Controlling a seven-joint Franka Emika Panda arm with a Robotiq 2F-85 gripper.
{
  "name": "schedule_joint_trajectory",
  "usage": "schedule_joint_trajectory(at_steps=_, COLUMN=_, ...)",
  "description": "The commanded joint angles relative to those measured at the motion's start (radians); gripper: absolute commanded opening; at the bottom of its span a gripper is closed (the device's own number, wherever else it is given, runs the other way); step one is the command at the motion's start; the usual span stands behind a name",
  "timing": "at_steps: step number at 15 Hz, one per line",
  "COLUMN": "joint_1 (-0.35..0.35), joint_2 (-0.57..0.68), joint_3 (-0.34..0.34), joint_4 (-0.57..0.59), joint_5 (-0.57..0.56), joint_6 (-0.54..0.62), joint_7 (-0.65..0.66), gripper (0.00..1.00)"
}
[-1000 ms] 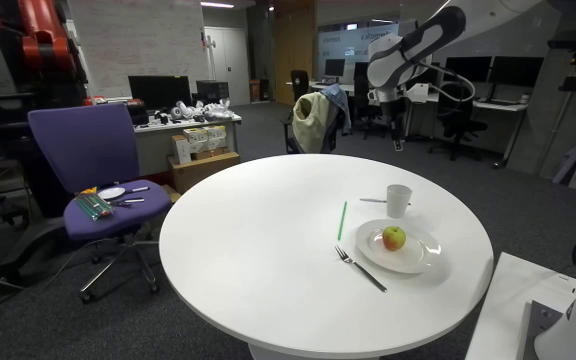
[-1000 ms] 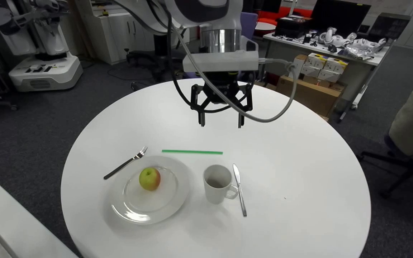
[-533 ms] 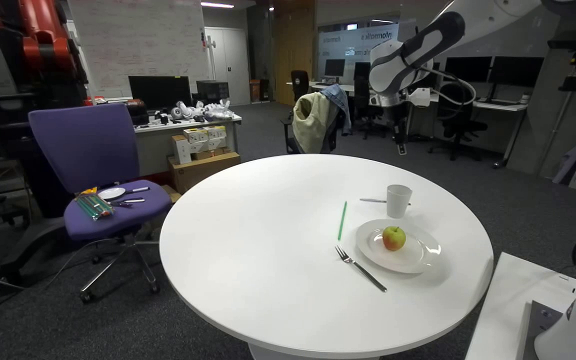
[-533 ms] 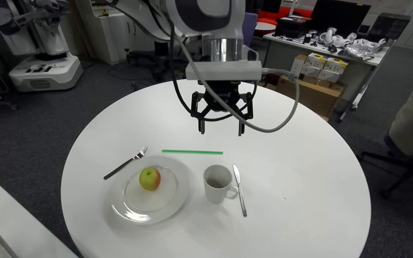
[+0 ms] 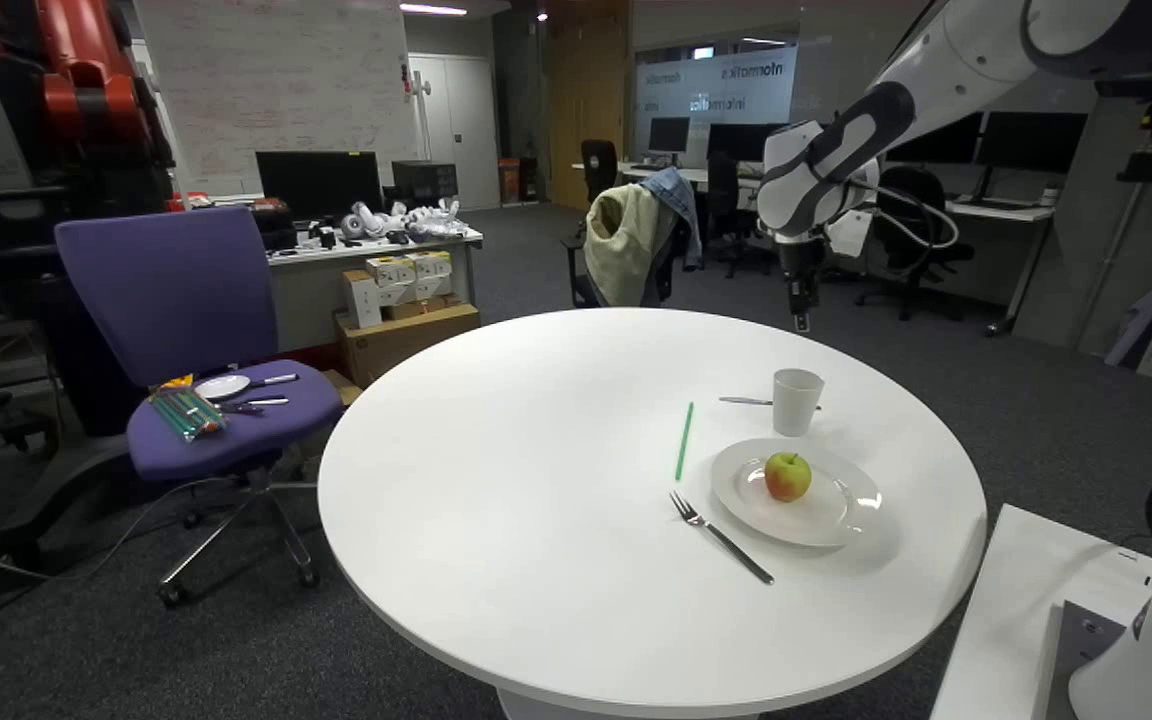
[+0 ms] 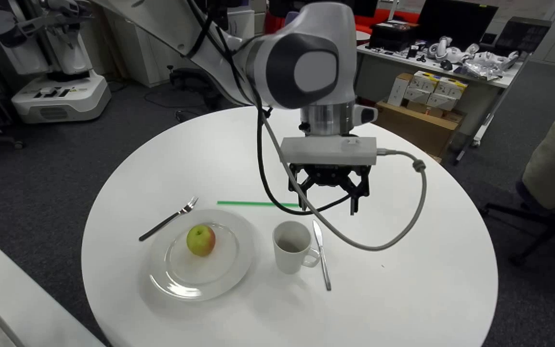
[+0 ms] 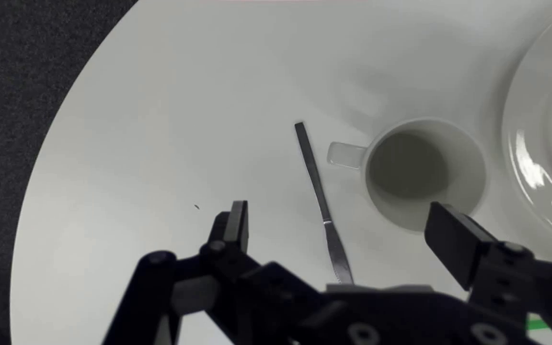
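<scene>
Over the tabletop (image 6: 403, 299) before me hangs the pincer (image 6: 328, 210), spread wide and empty, near the knife (image 7: 322, 203) beside the mug (image 6: 291, 259), and any descent would best be slow, clear of the mug.

In an exterior view: camera raised, tilted down over the whole table (image 5: 496, 500), bench (image 5: 1026, 585) lower right. In an exterior view: nearer, steeper, arm (image 6: 306, 72) across upper middle, near table edge cropped. Both exterior views share table and boxes (image 5: 401, 295). Wrist view: close, almost straight down past gripper (image 7: 338, 209) onto mug (image 7: 415, 172) and knife (image 7: 321, 201).
</scene>
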Motion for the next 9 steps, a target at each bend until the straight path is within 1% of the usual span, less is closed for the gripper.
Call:
schedule_joint_trajectory(at_steps=1, joint_1=-0.028, joint_2=0.051, joint_3=0.021, joint_4=0.012, joint_5=0.009, joint_6=0.048, joint_7=-0.054, gripper=1.0)
schedule_joint_trajectory(at_steps=5, joint_1=-0.056, joint_2=0.099, joint_3=0.051, joint_4=0.056, joint_5=0.034, joint_6=0.005, joint_7=-0.188, gripper=1.0)
schedule_joint_trajectory(at_steps=9, joint_1=-0.1, joint_2=0.124, joint_3=0.076, joint_4=0.131, joint_5=0.114, joint_6=-0.078, joint_7=-0.344, gripper=1.0)
